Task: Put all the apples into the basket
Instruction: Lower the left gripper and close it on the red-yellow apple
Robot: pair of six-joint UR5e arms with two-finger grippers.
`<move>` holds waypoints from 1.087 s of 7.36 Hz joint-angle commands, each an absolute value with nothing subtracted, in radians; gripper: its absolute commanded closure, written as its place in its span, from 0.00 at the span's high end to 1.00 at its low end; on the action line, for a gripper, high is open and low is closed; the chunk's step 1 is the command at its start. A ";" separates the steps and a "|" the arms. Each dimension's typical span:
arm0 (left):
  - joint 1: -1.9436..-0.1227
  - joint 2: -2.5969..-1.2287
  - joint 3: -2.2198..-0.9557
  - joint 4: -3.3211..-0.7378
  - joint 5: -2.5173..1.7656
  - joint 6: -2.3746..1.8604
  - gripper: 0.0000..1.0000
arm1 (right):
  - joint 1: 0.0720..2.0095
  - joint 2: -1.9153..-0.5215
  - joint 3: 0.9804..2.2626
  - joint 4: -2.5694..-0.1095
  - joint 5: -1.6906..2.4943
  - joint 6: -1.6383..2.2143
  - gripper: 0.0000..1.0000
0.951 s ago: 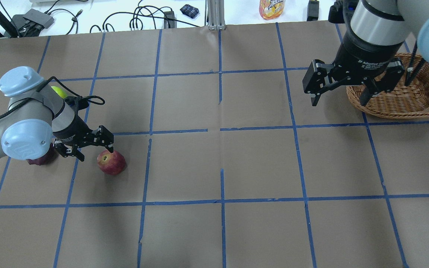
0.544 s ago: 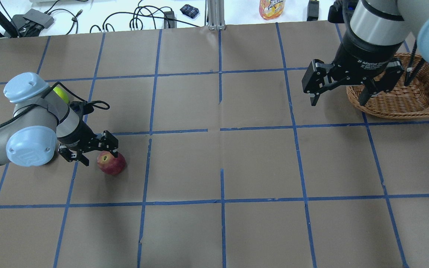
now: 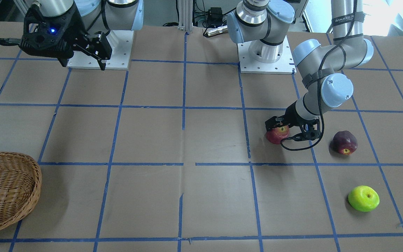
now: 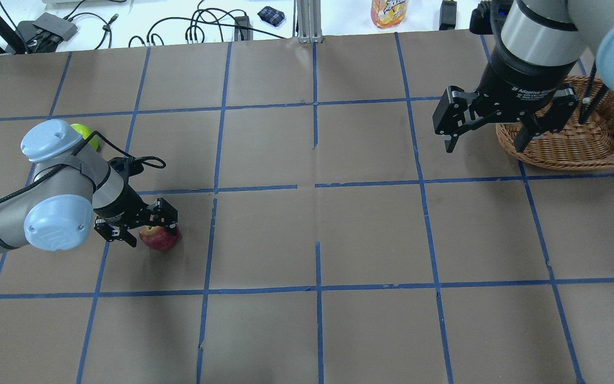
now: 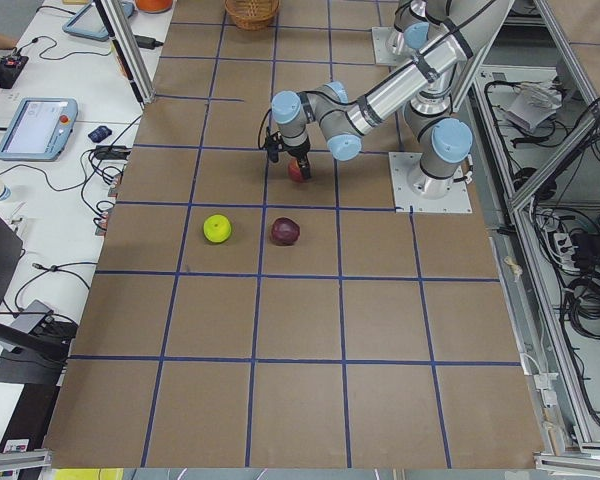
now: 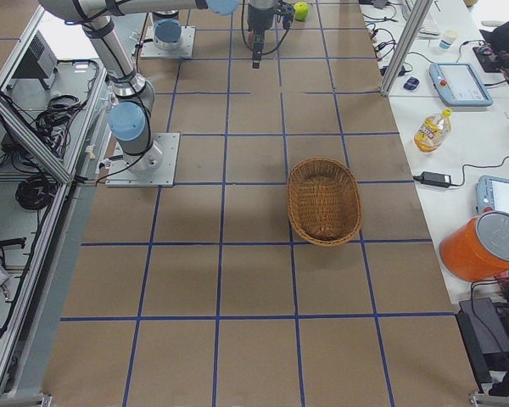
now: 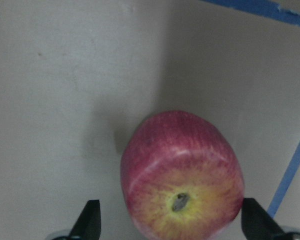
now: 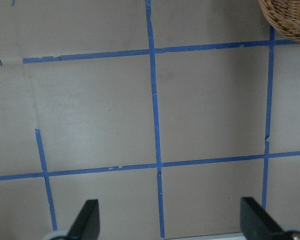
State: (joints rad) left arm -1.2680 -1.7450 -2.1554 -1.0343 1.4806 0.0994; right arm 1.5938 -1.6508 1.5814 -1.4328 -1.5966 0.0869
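**Left gripper straddles the red apple, grasp not yet closed**

The red apple (image 4: pixel 161 239) lies on the paper-covered table (image 4: pixel 371 234) at about 9 o'clock in the overhead view, its yellowish stem end tipped toward the wrist camera. The step in hand looks like the first pick: none of the three apples is in the wicker basket (image 4: pixel 579 145), which sits empty at about 2 o'clock, far across the table.

The left gripper (image 4: pixel 150 230) is down over the apple with its fingers spread wide, one on each side. In the left wrist view the finger at 3 o'clock of the fruit sits just beside its flank, and the one at 9 o'clock shows a clear gap. Neither clamps it, and I cannot tell whether the nearer one touches.

The next move probably calls for closing squarely on the apple's widest part, since a round fruit could roll out of an off-centre squeeze. A lift and a long carry, or a hand-over toward the basket, would follow.

In the front-facing view the maroon apple (image 3: pixel 345 141) rests at 3 o'clock of the red one, and the green apple (image 3: pixel 363 198) at about 5 o'clock of the maroon.

The right gripper (image 4: pixel 485 140) hangs above the table at 9 o'clock of the basket, fingers wide apart and holding nothing.
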 commanded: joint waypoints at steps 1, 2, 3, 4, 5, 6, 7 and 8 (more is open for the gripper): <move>-1.270 -1.753 -2.164 -0.997 1.431 0.103 0.98 | 1.595 -1.651 1.582 -1.433 -1.591 0.087 1.00; -1.269 -1.753 -2.163 -0.991 1.434 0.104 0.98 | 1.594 -1.651 1.582 -1.434 -1.591 0.089 1.00; -1.269 -1.755 -2.160 -0.991 1.434 0.104 0.98 | 1.594 -1.651 1.582 -1.434 -1.591 0.089 1.00; -1.270 -1.756 -2.164 -0.953 1.436 0.113 0.98 | 1.595 -1.651 1.582 -1.434 -1.591 0.089 1.00; -1.270 -1.762 -2.175 -0.919 1.436 0.147 0.98 | 1.595 -1.651 1.582 -1.434 -1.589 0.089 1.00; -1.270 -1.764 -2.178 -0.917 1.437 0.149 0.98 | 1.595 -1.651 1.582 -1.436 -1.591 0.089 1.00; -1.270 -1.763 -2.178 -0.914 1.440 0.153 0.54 | 1.595 -1.651 1.582 -1.433 -1.592 0.089 1.00; -1.276 -1.755 -2.177 -0.913 1.448 0.158 0.01 | 1.594 -1.651 1.582 -1.433 -1.592 0.089 1.00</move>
State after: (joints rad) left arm -1.2720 -1.7605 -2.1768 -0.9169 1.4411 0.1513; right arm 1.5951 -1.6506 1.5816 -1.4337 -1.5915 0.0890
